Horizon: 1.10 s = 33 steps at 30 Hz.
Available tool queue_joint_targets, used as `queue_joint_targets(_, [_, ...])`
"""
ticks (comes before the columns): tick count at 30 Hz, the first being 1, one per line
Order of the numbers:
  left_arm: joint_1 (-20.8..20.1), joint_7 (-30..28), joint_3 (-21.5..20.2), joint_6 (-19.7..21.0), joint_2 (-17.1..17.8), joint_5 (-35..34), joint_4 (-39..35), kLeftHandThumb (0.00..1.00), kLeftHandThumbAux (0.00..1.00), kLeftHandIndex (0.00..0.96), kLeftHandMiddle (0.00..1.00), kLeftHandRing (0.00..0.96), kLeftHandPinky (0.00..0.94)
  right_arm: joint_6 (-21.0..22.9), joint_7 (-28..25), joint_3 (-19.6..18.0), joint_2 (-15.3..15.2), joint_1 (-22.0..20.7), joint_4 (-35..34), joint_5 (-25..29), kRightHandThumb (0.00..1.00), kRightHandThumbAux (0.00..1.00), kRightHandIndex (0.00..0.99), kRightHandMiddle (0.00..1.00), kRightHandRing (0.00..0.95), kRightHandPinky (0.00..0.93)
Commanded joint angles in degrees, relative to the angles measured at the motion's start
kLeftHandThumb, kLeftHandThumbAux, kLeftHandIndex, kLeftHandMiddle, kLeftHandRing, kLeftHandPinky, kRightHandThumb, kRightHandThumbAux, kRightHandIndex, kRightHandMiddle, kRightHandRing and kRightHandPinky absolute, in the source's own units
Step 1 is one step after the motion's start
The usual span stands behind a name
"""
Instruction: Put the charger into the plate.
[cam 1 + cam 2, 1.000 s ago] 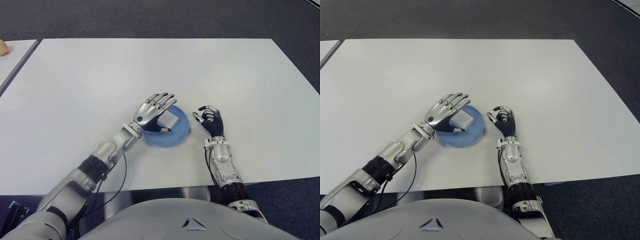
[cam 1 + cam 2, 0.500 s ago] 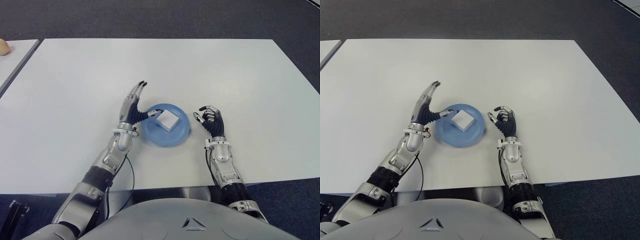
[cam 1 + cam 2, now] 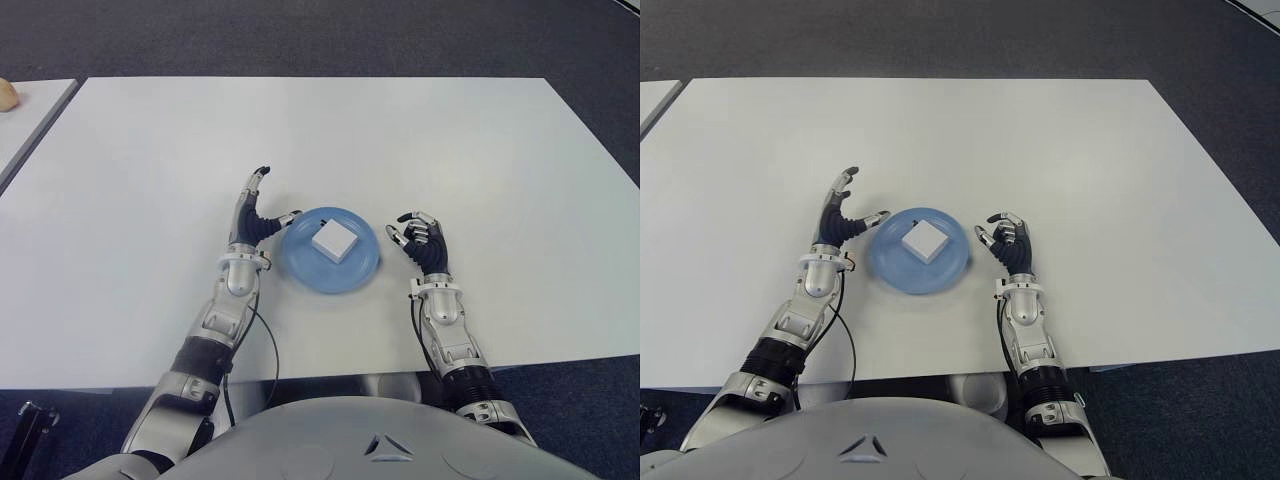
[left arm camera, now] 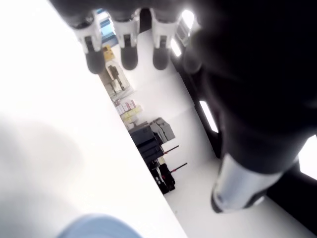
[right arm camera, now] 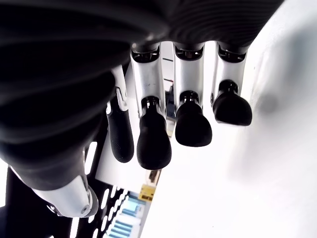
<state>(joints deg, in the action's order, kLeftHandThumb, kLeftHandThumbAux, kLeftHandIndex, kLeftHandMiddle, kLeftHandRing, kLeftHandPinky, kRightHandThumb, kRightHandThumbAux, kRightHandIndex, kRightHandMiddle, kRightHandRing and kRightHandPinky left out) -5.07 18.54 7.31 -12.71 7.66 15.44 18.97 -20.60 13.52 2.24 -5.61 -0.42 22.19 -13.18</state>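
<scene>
The white square charger (image 3: 334,240) lies in the middle of the round blue plate (image 3: 356,275) on the white table (image 3: 320,140). My left hand (image 3: 254,212) stands just left of the plate with its fingers stretched up and its thumb pointing toward the rim, holding nothing. My right hand (image 3: 420,238) is just right of the plate, fingers loosely curled and empty. In the left wrist view the spread fingertips (image 4: 129,57) and a sliver of the plate (image 4: 99,227) show.
A second pale table (image 3: 25,120) adjoins at the far left, with a small rounded object (image 3: 6,95) on it. Dark carpet (image 3: 320,35) surrounds the table. The near table edge runs beneath my arms.
My left hand has let go of the charger, which now lies in the plate, and has drawn back to the left of the plate with fingers straightened. The right hand has not moved.
</scene>
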Motion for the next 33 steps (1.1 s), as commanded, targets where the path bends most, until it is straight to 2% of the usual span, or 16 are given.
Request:
queue_joint_targets(1, [1.01, -2.71, -3.3, -1.3, -0.73, -4.73, 2.72, 0.415, 0.867, 0.266, 0.177, 0.144, 0.18, 0.75, -0.47, -0.18, -0.11, 0.41, 0.29, 0.09, 0.702, 0.73, 0.435, 0.777, 0.797, 0.822])
queue_joint_targets(3, [1.01, -3.69, -4.38, -1.98, -1.26, -6.51, 3.32, 0.586, 0.779, 0.355, 0.229, 0.206, 0.255, 0.97, -0.64, -0.2, -0.13, 0.46, 0.21, 0.21, 0.702, 0.73, 0.435, 0.777, 0.797, 0.817])
queue_joint_targets(6, [0.95, -4.66, -5.71, -2.52, -2.0, -8.29, 3.9, 0.666, 0.739, 0.396, 0.292, 0.27, 0.318, 1.24, -0.76, -0.23, -0.17, 0.51, 0.07, 0.23, 0.702, 0.73, 0.434, 0.774, 0.795, 0.816])
queue_joint_targets(14, [1.51, -5.62, -7.24, -3.26, -2.83, -9.49, 4.59, 0.7, 0.72, 0.419, 0.375, 0.374, 0.429, 1.36, -1.07, -0.35, -0.17, 0.71, -0.35, 0.3, 0.702, 0.73, 0.434, 0.772, 0.794, 0.816])
queue_joint_targets(20, [1.4, -5.93, -7.82, -4.63, -2.5, -9.39, 7.86, 0.708, 0.717, 0.429, 0.527, 0.539, 0.552, 1.17, -1.58, -0.42, -0.09, 0.66, -0.15, 0.64, 0.702, 0.73, 0.434, 0.773, 0.795, 0.819])
queue_joint_targets(27, [0.81, -6.9, -7.92, -4.46, -2.3, -9.47, 9.63, 0.71, 0.717, 0.433, 0.62, 0.629, 0.62, 1.12, -1.34, -0.41, -0.11, 0.59, 0.07, 0.21, 0.702, 0.73, 0.434, 0.778, 0.802, 0.827])
queue_joint_targets(33, [0.46, -7.25, -8.05, -3.53, -2.34, -9.18, 10.43, 0.709, 0.718, 0.434, 0.664, 0.666, 0.638, 1.09, -1.4, -0.51, -0.07, 0.5, 0.32, 0.39, 0.702, 0.729, 0.435, 0.778, 0.797, 0.818])
